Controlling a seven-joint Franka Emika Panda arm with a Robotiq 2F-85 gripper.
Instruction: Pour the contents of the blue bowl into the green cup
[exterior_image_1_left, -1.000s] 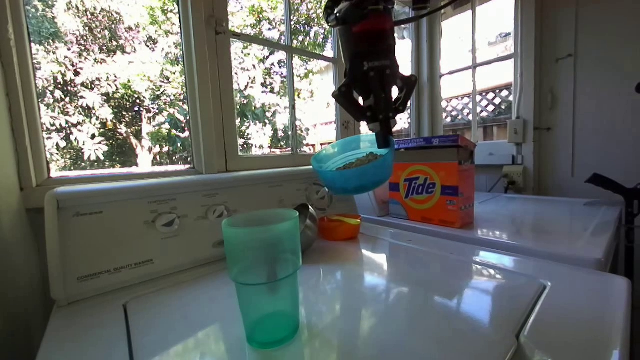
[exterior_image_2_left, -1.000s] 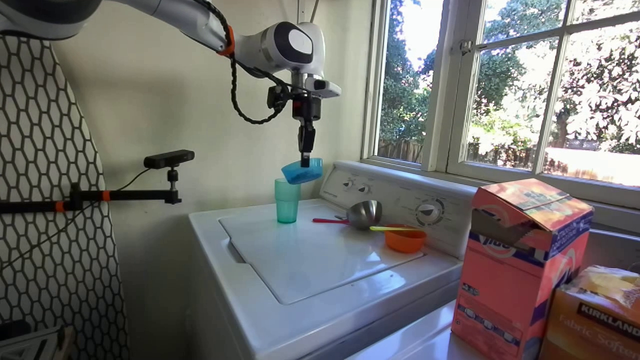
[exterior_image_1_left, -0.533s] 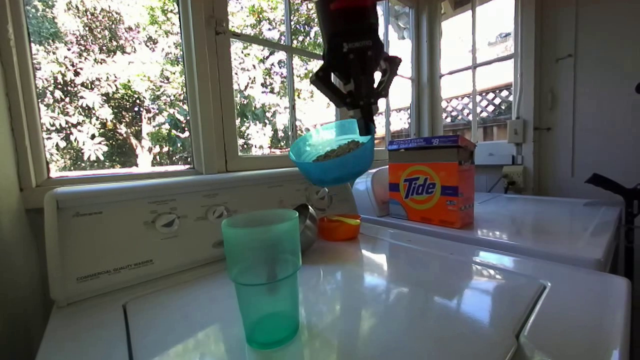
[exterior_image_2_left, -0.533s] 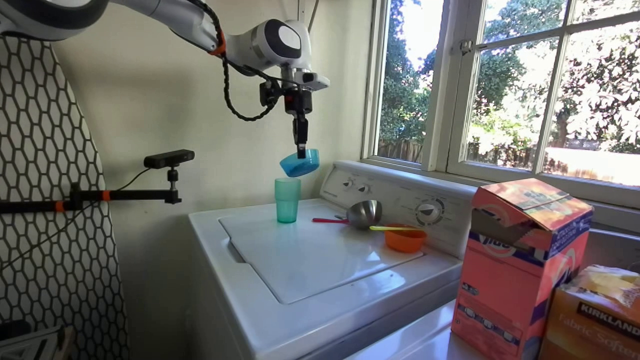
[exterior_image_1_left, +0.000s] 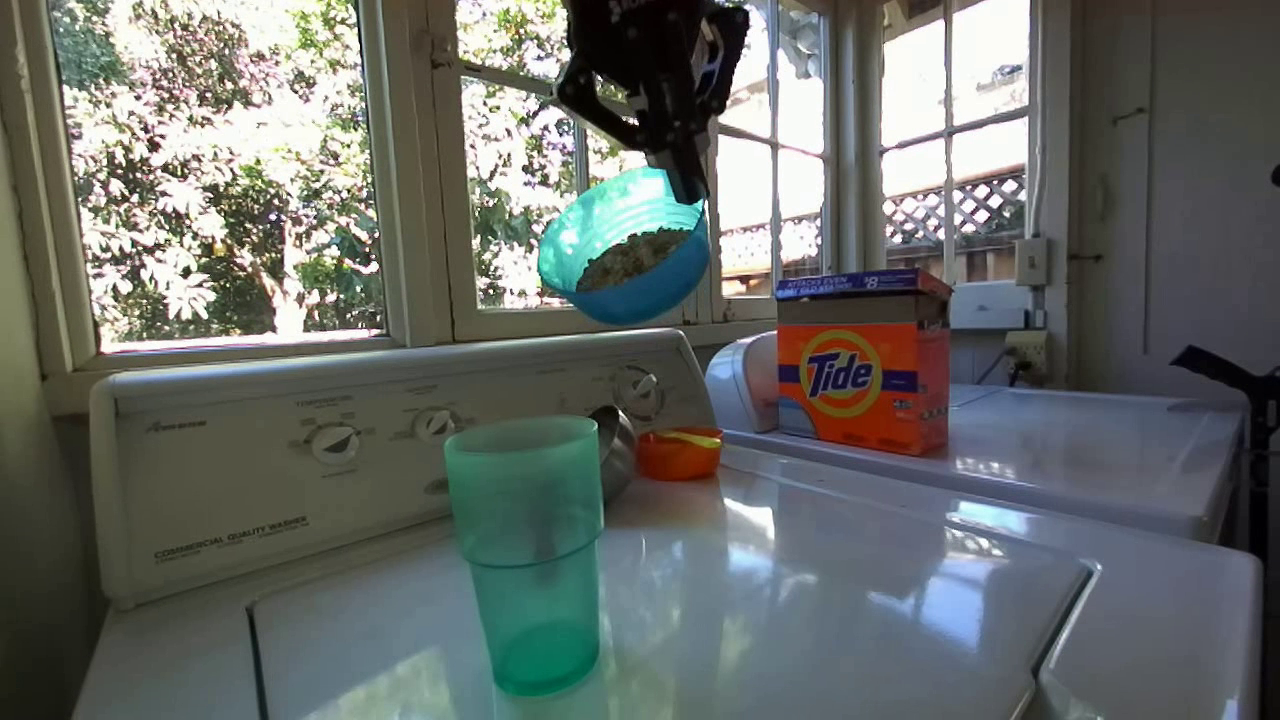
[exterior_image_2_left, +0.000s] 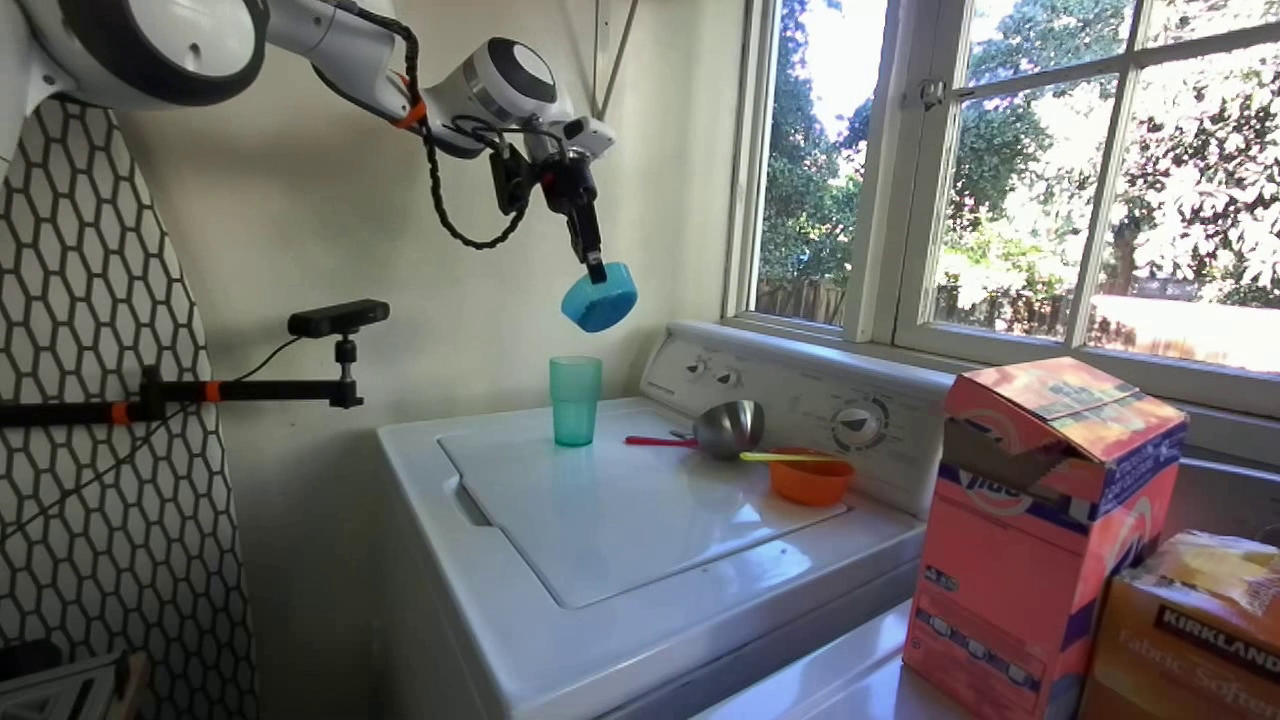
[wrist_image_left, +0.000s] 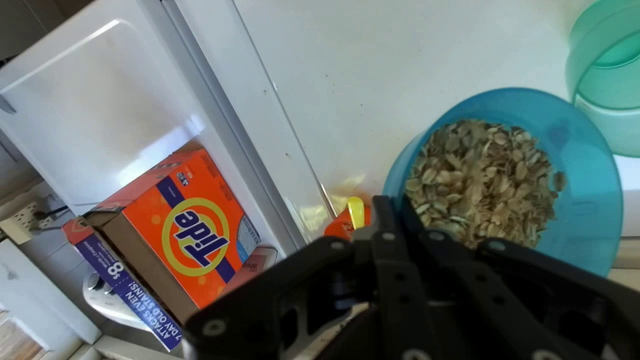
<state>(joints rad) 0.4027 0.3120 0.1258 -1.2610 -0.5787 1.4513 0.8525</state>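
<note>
Oat-like flakes (wrist_image_left: 480, 185) lie heaped inside the light-blue plastic bowl (exterior_image_1_left: 650, 300), which you have up in the air, tilted so that its inside shows in an exterior view. Your fingers (exterior_image_1_left: 686, 178) are pinching the bowl at its rim. The translucent green tumbler (exterior_image_2_left: 575, 405) stands upright on the washer (exterior_image_2_left: 620, 530), and your bowl hangs higher, apart from it; in the wrist view the bowl's edge overlaps part of the tumbler. Toward the washer's control panel (exterior_image_2_left: 790, 405), in an exterior view, you have a metal bowl (exterior_image_2_left: 728, 432) tipped on its side, with a red handle (exterior_image_2_left: 660, 441) next to it; whether the two are joined, you cannot tell. Just beside them sits a small orange bowl (exterior_image_2_left: 812, 485), and a yellow utensil (exterior_image_2_left: 780, 457), too small to name, lies over it with one end jutting past the rim. An orange Tide box (exterior_image_1_left: 850, 375) with its lid partly raised stands on the white machine (exterior_image_1_left: 1080, 440) next to the washer. Beside that box you can also make out a Kirkland fabric softener box (exterior_image_2_left: 1185, 640), only partly in view.
</note>
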